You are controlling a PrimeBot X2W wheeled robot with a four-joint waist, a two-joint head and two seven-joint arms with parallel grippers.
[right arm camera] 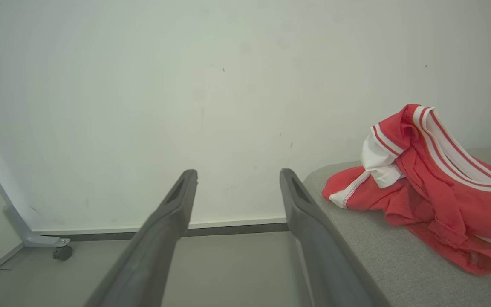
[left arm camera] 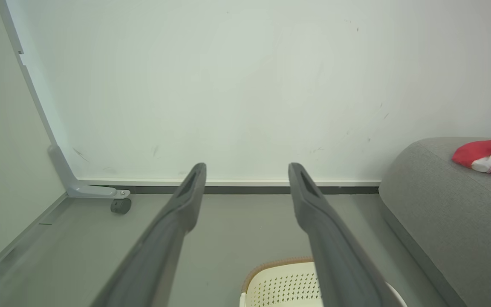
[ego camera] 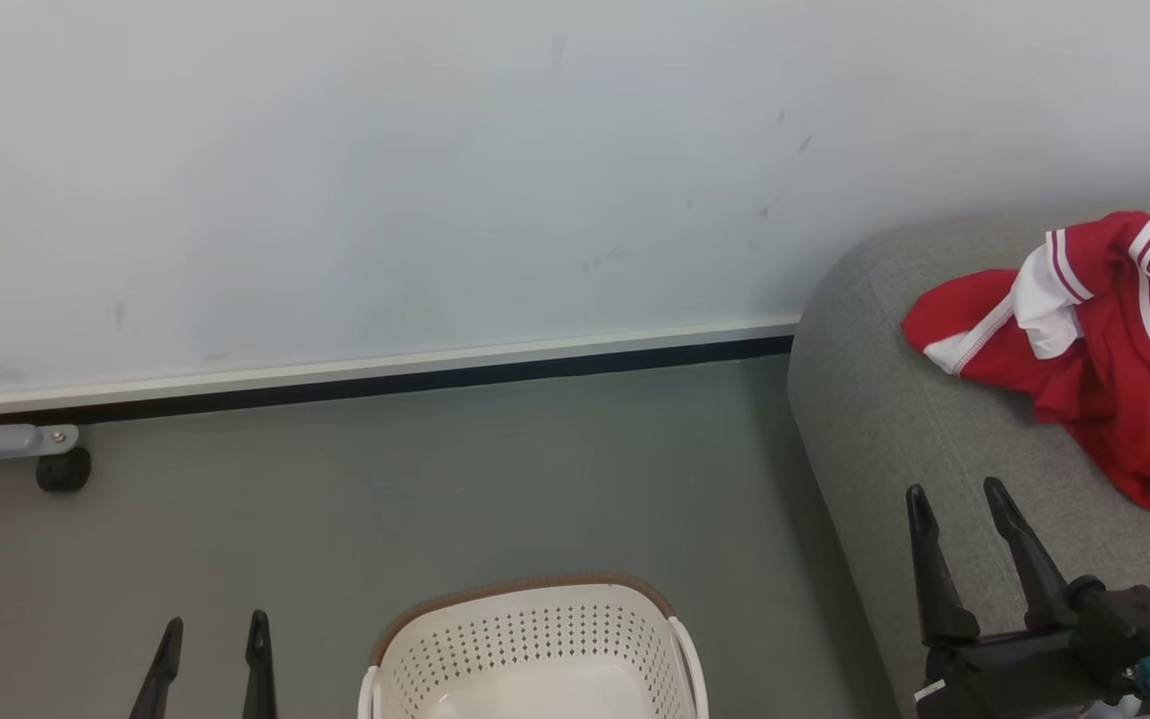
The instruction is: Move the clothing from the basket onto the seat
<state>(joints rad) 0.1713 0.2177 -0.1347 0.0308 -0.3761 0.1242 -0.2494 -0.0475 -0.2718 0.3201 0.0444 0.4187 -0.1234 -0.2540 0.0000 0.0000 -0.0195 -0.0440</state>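
Red clothing [ego camera: 1099,350] with white stripe trim lies crumpled on the grey seat [ego camera: 894,419] at the right; it also appears as clothing [right arm camera: 424,187] on the seat [right arm camera: 382,256] and as a red corner of clothing [left arm camera: 488,155] on the seat [left arm camera: 446,204]. The cream perforated basket [ego camera: 535,639] with a brown rim stands on the floor at the bottom centre, its visible inside bare; the basket [left arm camera: 284,283] shows again low down. My left gripper [ego camera: 214,631] is open left of the basket. My right gripper [ego camera: 956,494] is open above the seat's front, apart from the clothing. Both hold nothing.
A pale wall with a dark skirting strip [ego camera: 365,384] runs behind the grey floor [ego camera: 435,489]. A grey metal leg on a black caster [ego camera: 63,467] stands at the far left by the wall.
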